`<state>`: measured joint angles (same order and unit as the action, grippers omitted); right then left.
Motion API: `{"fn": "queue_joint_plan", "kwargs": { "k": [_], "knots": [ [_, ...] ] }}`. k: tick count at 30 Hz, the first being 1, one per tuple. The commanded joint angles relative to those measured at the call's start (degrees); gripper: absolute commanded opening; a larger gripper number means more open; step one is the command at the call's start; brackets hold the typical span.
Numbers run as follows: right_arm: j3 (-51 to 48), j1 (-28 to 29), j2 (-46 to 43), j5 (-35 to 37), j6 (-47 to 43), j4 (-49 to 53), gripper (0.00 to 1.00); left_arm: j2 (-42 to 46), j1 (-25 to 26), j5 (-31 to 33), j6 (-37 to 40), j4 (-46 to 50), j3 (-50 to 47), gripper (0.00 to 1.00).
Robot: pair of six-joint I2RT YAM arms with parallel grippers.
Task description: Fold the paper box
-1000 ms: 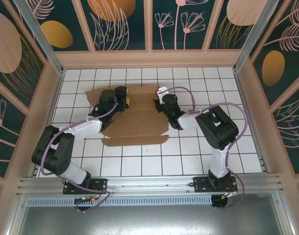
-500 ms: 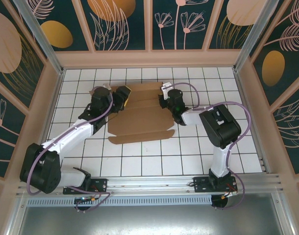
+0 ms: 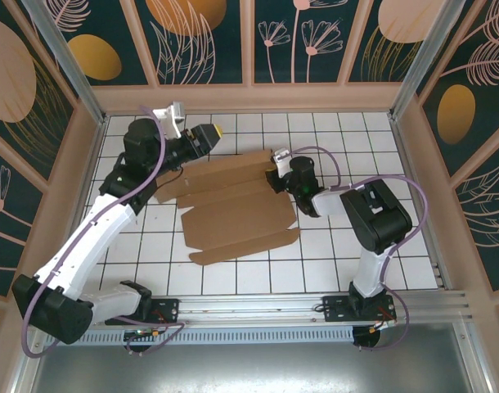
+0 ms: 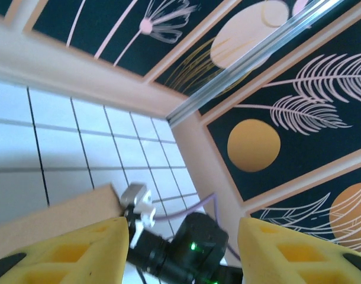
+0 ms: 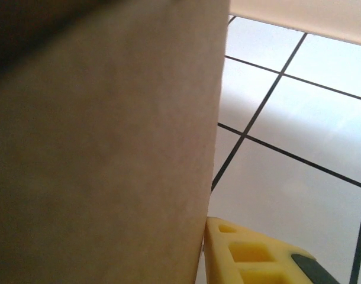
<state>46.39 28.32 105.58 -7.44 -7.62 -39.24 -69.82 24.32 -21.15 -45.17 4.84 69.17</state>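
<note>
Right claw (image 3: pixel 276 170) gripping paper box (image 3: pixel 233 209), flap against finger (image 5: pixel 251 254)

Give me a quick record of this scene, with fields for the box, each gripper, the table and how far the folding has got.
paper box: brown die-cut sheet, creased, lying open and skewed on the table
left gripper: open, holding nothing, clear of the sheet by its far left corner
right gripper: closed on the sheet's right edge
table: white tiles, dark grid lines
folding: one flap partly raised
</note>
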Motion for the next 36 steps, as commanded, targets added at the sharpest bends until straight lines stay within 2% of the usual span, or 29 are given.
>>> {"fn": "queue_joint_plan", "kwargs": {
  "k": [1,6,12,15,17,19,21,24,27,29,31,36],
  "knots": [
    [-3.0,0.2,-2.9,0.0,-0.3,-3.3,0.24,-5.2,-0.8,-0.6,2.6,2.7,-2.2,0.51],
    [-5.8,1.9,-3.8,4.1,-0.5,-6.1,0.25,-8.8,-1.0,-0.2,0.2,-4.5,-9.4,0.5],
    [-6.6,2.3,-4.1,5.4,0.8,-6.3,0.29,-11.1,-1.3,2.4,-0.3,-7.4,-13.1,0.49],
    [-7.6,2.1,-5.0,5.0,2.1,-6.7,0.39,-11.6,-1.5,3.8,-0.6,-9.4,-16.5,0.49],
    [-7.9,1.4,-6.3,3.6,4.0,-6.5,0.51,-12.1,-1.8,3.5,-1.0,-10.6,-17.8,0.49],
    [-9.6,0.3,-8.9,-0.7,5.5,-8.6,0.6,-12.7,-2.3,3.0,-1.6,-11.4,-18.6,0.48],
    [-12.5,0.2,-11.3,2.5,8.2,-13.2,0.68,-12.9,-2.6,2.4,-1.9,-11.9,-18.8,0.48],
    [-14.5,-1.0,-13.5,2.8,9.8,-15.2,0.68,-12.9,-2.7,2.4,-1.4,-11.2,-18.0,0.48],
    [-16.9,-1.1,-14.4,-0.3,6.5,-17.4,0.66,-13.3,-2.8,2.2,-1.0,-10.4,-16.9,0.48],
    [-15.8,-0.8,-13.1,-0.3,5.0,-16.0,0.63,-13.6,-2.8,2.1,-0.6,-10.0,-16.4,0.48],
    [-14.1,0.0,-11.1,3.5,3.7,-15.0,0.59,-14.1,-2.9,2.0,-0.2,-9.5,-16.0,0.48],
    [-9.2,0.8,-6.8,4.1,1.6,-11.9,0.56,-14.9,-2.9,1.3,0.0,-9.4,-15.9,0.48]
  ]
}}
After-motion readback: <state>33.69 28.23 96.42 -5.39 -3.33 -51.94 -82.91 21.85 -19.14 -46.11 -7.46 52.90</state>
